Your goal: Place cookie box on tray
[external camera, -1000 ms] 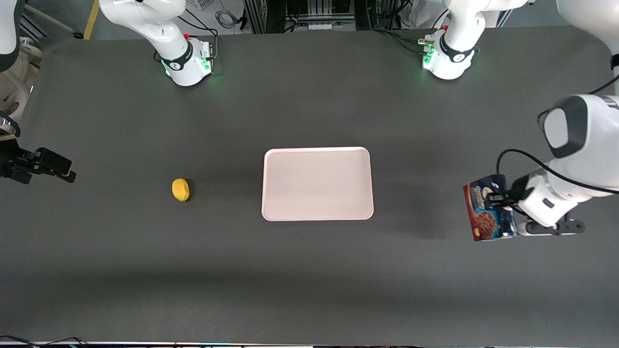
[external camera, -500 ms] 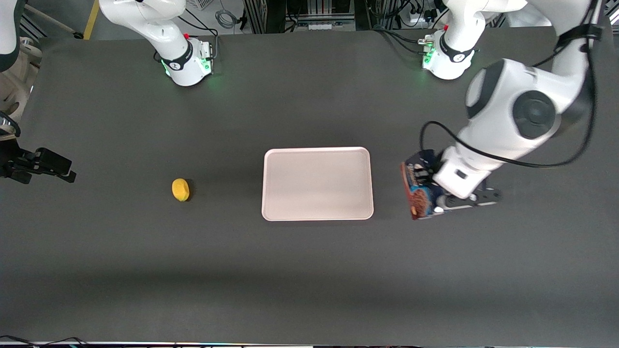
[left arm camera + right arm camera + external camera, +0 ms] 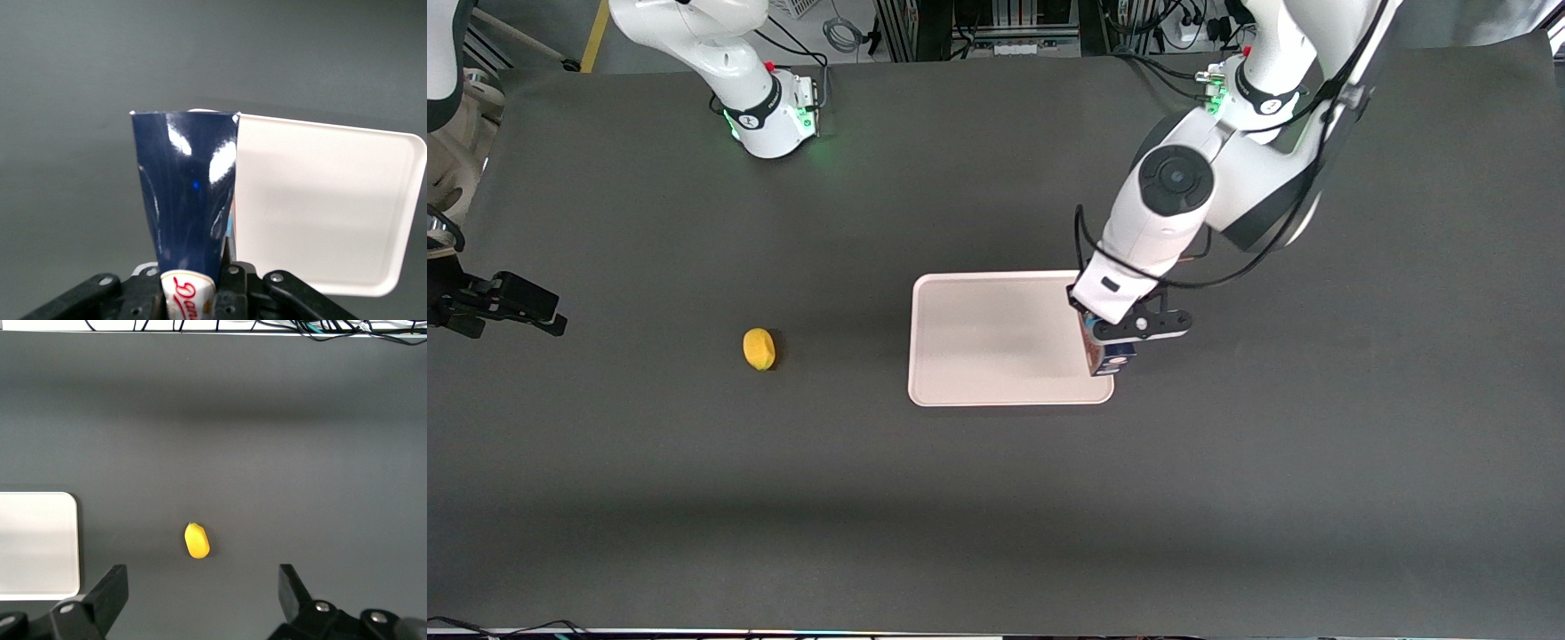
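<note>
Mostly hid the box [image 3: 1110, 357] under the wrist in the front view; perhaps held clear of the tray [image 3: 996, 338], though hard to judge. Hand [image 3: 1104, 342] pinched on the box over the tray's edge toward the working arm's end. Came across from the bare worktop [image 3: 1316, 444] within a second. Left most of the tray open; lump [image 3: 759, 348] well apart.
</note>
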`<state>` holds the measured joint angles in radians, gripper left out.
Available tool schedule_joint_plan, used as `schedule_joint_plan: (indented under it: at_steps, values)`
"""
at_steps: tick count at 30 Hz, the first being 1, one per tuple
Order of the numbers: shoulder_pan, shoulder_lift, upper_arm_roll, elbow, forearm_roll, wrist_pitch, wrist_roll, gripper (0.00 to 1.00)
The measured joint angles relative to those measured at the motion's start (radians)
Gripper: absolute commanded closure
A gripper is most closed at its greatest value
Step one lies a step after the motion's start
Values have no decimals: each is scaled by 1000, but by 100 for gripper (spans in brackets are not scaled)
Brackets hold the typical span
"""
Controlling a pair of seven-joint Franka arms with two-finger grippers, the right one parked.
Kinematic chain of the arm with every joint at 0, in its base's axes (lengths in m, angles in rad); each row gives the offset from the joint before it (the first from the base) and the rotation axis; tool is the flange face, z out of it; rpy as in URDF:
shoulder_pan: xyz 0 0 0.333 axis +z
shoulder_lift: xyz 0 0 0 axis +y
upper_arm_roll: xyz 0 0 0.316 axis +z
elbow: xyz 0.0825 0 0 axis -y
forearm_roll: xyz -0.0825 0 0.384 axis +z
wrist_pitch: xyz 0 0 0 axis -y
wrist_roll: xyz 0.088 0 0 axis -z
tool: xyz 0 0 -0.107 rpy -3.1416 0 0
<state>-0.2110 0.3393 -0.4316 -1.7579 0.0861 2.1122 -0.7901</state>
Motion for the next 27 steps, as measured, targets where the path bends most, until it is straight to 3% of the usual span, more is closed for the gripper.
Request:
schedule_joint_plan:
  at_steps: [6, 13, 27]
  values:
    - [-3, 64, -3, -69, 34, 134, -9, 75]
    - [-11, 94, -5, -86, 90, 146, -39, 75]
    - [-39, 105, -12, -145, 124, 226, -76, 74]
